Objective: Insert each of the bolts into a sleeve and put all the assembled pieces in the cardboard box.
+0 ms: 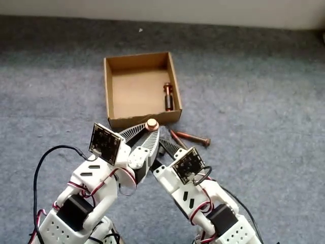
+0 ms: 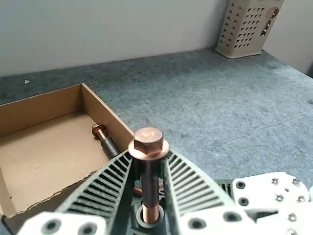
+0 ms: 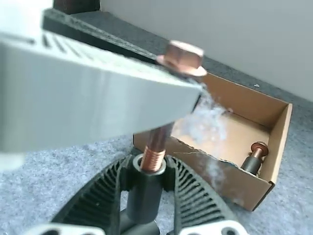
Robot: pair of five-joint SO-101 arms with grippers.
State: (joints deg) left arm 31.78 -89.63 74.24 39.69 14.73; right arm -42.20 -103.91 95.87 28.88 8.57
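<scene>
Left gripper (image 2: 149, 159) clamps bolt (image 2: 148, 143), right gripper (image 3: 145, 169) clamps sleeve (image 3: 142, 196), thread tip at mouth: hold axes in line, lower bolt straight.

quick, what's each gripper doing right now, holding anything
Left gripper: shut on the bolt.
Right gripper: shut on the sleeve.
</scene>
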